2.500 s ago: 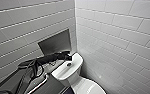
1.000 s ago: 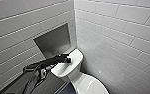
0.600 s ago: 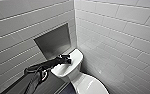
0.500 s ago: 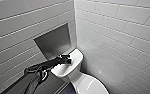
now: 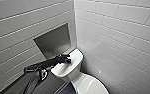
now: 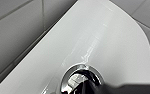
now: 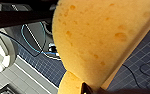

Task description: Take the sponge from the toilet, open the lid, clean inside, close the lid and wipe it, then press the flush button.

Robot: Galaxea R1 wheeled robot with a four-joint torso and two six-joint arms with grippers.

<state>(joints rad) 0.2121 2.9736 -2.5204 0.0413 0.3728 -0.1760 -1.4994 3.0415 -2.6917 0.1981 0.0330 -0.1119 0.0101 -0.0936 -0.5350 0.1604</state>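
Observation:
The white toilet (image 5: pixel 77 75) stands in a tiled corner with its lid (image 5: pixel 91 86) down. My left arm reaches in over the flat cistern top (image 5: pixel 74 58), and my left gripper (image 5: pixel 67 60) is shut just above its middle. The left wrist view looks down on the cistern top (image 6: pixel 103 37) from very near. The round flush button (image 6: pixel 79 78) with its shiny rim lies right under a dark tip of the gripper. In the right wrist view the orange-yellow sponge (image 7: pixel 98 37) is bent and pressed close to the camera, held in my right gripper.
White tiled walls (image 5: pixel 116 37) meet behind the toilet. A grey panel is set in the left wall above the cistern. Below the sponge lie a dark blue tiled floor (image 7: pixel 141 57) and loose cables (image 7: pixel 33 37).
Over the last second nothing has visibly changed. Before that the whole picture shifted as the camera moved, and my left arm came to lie over the cistern top.

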